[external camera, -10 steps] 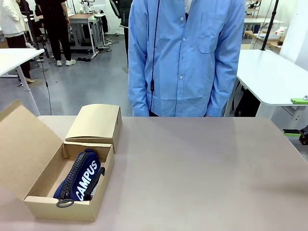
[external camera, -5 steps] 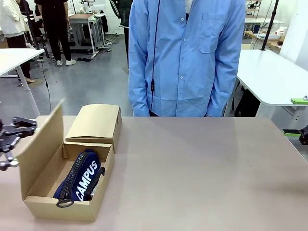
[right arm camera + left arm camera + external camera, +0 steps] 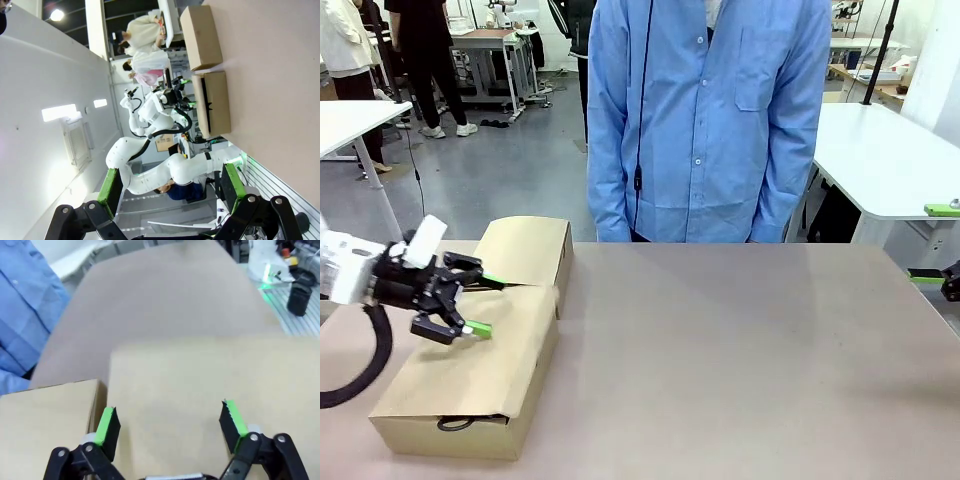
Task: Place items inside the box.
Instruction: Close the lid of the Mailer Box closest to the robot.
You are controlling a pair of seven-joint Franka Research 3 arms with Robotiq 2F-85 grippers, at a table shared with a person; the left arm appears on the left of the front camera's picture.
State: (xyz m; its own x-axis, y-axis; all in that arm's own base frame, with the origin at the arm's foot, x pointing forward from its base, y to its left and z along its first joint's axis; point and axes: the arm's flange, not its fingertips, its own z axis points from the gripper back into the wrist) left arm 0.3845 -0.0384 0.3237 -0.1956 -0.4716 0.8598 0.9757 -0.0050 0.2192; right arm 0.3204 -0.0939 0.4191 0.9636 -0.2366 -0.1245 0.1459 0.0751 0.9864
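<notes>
The box (image 3: 470, 385) sits at the table's left front with its flap lid (image 3: 505, 330) folded down over it. The items are hidden under the lid, apart from a dark zip ring (image 3: 455, 423) poking out at the front edge. My left gripper (image 3: 472, 305) is open and low over the lid's far end, holding nothing. In the left wrist view, the left gripper (image 3: 169, 422) has its green pads (image 3: 106, 426) spread above the tan lid (image 3: 200, 375). My right gripper (image 3: 170, 185) is open and empty, far to the right of the box (image 3: 216, 105).
A smaller closed cardboard box (image 3: 520, 250) stands just behind the long one, touching it. A person in a blue shirt (image 3: 705, 120) stands at the far edge, arms hanging at the sides. The brown table (image 3: 740, 350) is bare from the middle to the right.
My left arm came in from the left and swung the flap lid up and over until it lay down on the box, covering the navy pouch. The right gripper has not moved.
</notes>
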